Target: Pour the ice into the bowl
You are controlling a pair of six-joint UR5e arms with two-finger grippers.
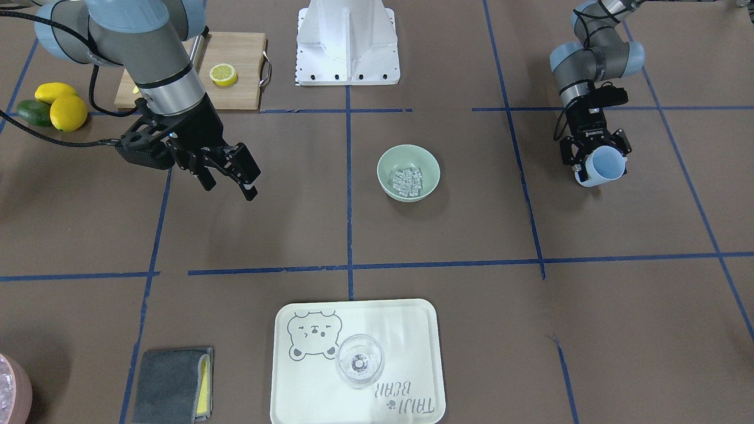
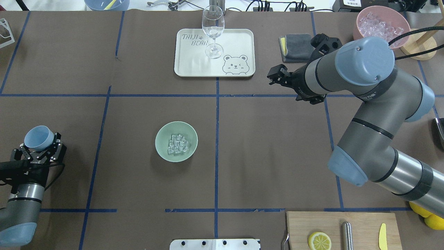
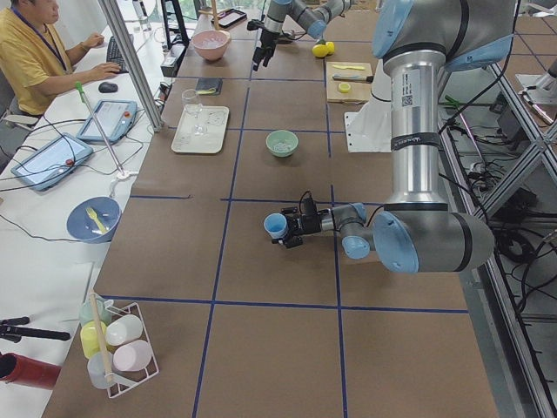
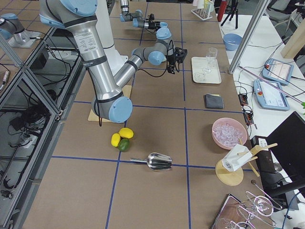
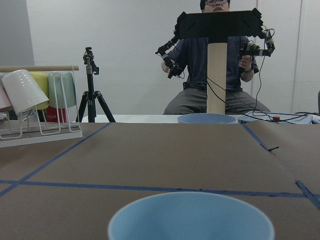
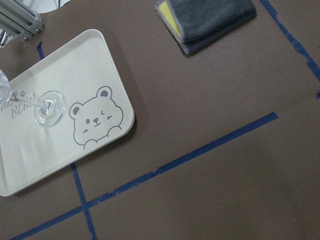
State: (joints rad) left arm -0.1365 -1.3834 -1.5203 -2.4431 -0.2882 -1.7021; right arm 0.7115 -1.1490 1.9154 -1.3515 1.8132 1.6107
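Cup [image 5: 190, 217] lower centre, between left gripper's open fingers; ice [image 2: 178, 144] in bowl [image 2: 163, 132] | right gripper [image 1: 231, 189] spread, empty | risk: tilted retreat likely topples cup

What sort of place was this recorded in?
Probably a robotics lab's data-collection station: a left arm and right arm at a table gridded with blue tape, with a person at a desk of tablets.

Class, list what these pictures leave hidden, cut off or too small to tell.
Ice count: cubes too small and glassy, every view.
Blue cup body: cut off by the left wrist view's bottom edge.
Pink tub: cut by the front-facing view's bottom-left corner.
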